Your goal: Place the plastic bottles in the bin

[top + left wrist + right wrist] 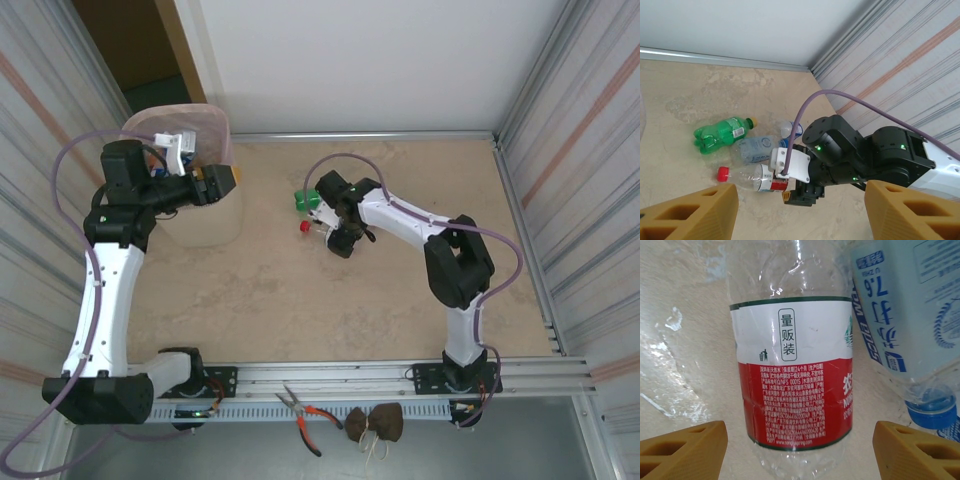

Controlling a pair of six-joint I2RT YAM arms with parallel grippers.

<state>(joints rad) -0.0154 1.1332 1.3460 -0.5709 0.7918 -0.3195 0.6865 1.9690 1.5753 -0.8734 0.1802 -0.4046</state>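
Tan fingertips [690, 447] of the right end effector [800, 450] stand apart either side of a red-labelled bottle [790, 390] lying on the counter [685, 355], not clamped. Left end effector [220, 181], spread wide and empty, hangs at the rim of the pink bin [205, 225].

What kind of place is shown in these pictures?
Probably a small robot test cell, not a home: striped side walls and a plain white back wall enclose the tabletop, the left arm and right arm are bolted to an aluminium rail, and pliers lie by it.
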